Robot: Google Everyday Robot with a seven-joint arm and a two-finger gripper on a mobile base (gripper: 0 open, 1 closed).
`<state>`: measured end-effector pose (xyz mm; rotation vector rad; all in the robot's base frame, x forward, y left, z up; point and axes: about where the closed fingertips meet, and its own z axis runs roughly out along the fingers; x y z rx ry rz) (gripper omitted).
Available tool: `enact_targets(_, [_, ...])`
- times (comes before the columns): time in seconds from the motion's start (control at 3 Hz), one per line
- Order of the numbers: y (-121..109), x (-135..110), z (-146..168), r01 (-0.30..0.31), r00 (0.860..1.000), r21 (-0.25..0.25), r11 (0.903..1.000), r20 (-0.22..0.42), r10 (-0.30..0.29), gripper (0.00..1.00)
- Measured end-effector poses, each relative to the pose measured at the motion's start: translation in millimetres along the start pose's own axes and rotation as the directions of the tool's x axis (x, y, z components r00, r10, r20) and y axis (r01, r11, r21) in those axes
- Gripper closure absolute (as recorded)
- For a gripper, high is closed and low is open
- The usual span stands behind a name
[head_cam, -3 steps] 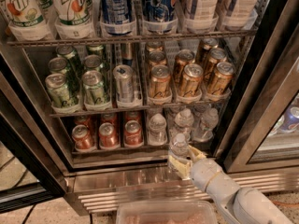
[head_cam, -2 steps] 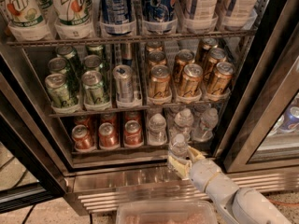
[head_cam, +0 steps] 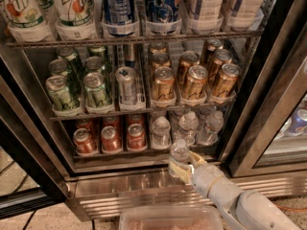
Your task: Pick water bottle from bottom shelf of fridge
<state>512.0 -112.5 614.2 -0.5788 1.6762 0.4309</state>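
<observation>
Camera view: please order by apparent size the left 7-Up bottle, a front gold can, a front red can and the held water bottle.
1. 7-Up bottle, though cropped.
2. Gold can.
3. Red can and water bottle: alike; the bottle is nearer, and the gripper, before the bottom shelf, hides its base.

The hand [head_cam: 183, 169], at 5 o'clock, clasps a bottle [head_cam: 180, 151], hiding its lower half. Top-row bottles [head_cam: 72, 6] are cut off at 12 o'clock, the tub [head_cam: 170, 218] at 6.

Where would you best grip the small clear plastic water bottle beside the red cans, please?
Take the water bottle round its body, from the front: it stands upright between red cans and other bottles. The gripper, just below, holds another clear bottle.
</observation>
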Motion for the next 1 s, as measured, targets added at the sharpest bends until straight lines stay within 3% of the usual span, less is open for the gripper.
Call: enact_targets(1.0, [1.0, 9.0, 2.1, 0.002, 1.0, -0.004, 1.0, 0.0, -0.002, 1.0])
